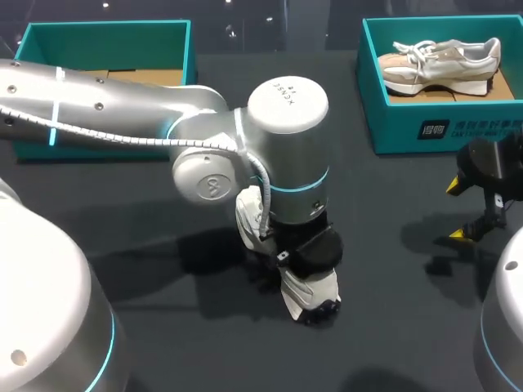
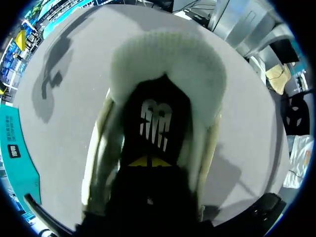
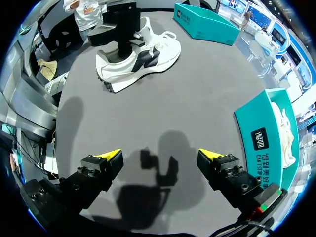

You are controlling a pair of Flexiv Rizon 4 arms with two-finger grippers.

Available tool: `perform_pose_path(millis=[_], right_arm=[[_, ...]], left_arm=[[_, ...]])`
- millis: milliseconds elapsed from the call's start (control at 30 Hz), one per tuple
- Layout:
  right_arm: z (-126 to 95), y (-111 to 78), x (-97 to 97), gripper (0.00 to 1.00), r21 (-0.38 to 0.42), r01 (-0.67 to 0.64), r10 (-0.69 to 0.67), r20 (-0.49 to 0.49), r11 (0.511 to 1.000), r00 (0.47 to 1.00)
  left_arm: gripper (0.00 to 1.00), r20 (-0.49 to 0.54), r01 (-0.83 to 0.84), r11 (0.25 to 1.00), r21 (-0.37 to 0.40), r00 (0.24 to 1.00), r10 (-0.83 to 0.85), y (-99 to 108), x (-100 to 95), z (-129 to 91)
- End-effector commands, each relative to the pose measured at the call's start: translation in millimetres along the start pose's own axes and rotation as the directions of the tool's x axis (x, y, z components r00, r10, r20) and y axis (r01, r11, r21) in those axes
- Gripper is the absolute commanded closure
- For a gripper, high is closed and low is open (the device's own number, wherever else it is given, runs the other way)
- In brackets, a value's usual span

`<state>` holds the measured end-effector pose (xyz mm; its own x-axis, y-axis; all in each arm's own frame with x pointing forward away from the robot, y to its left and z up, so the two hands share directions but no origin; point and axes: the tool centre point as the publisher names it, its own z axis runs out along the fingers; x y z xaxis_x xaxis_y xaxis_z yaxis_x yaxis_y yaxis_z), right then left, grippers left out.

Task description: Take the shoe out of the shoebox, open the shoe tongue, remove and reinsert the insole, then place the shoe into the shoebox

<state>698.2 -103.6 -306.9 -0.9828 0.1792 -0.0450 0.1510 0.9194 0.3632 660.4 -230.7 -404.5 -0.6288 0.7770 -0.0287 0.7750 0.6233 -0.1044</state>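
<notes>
L pincer (image 2: 148, 161) inside white shoe (image 1: 310, 290) opening; R pincer (image 3: 160, 154) well apart.

Bright, even light from overhead, with soft shadows on the table

In the head view the dark table (image 1: 163, 327) is lit from above, and a diffuse shadow is thrown beside the white shoe (image 1: 315, 290) under the left arm (image 1: 122, 114), whose silver casing is marked by pale highlights. In the right wrist view the shadow of the right gripper (image 3: 159, 154) is cast on the table between its spread fingers. In the left wrist view the shoe's collar is strongly lit, while its inside is left dark.
</notes>
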Motion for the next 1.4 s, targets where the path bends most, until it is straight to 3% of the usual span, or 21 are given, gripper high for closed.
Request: perform_pose_path(millis=[33, 233, 467, 967, 1233, 1400], right_arm=[[0, 0.4, 1.7, 0.00, 0.004, -0.001, 0.001, 0.003, 1.000, 1.000], [0, 0.4, 1.7, 0.00, 0.004, -0.001, 0.001, 0.003, 1.000, 1.000], [0, 0.4, 1.7, 0.00, 0.004, -0.001, 0.001, 0.003, 1.000, 1.000], [0, 0.4, 1.7, 0.00, 0.004, -0.001, 0.001, 0.003, 1.000, 1.000], [0, 0.4, 1.7, 0.00, 0.004, -0.001, 0.001, 0.003, 1.000, 1.000], [0, 0.4, 1.7, 0.00, 0.004, -0.001, 0.001, 0.003, 1.000, 1.000]], left_arm=[[1.00, 0.040, -0.010, 0.998, 0.055, 0.999, 0.008, 37, 10.6, 13], [1.00, 0.102, -0.079, 0.984, 0.161, 0.993, 0.063, 14, 3.0, -24], [1.00, 0.120, -0.104, 0.968, 0.226, 0.990, 0.078, -9, -11.5, -41], [1.00, 0.065, -0.181, 0.935, 0.305, 0.983, 0.170, -57, -17.6, -32], [1.00, -0.039, -0.157, 0.928, 0.337, 0.983, 0.181, -68, -4.0, -20], [1.00, -0.054, -0.118, 0.947, 0.300, 0.989, 0.141, -68, 7.5, -3]])
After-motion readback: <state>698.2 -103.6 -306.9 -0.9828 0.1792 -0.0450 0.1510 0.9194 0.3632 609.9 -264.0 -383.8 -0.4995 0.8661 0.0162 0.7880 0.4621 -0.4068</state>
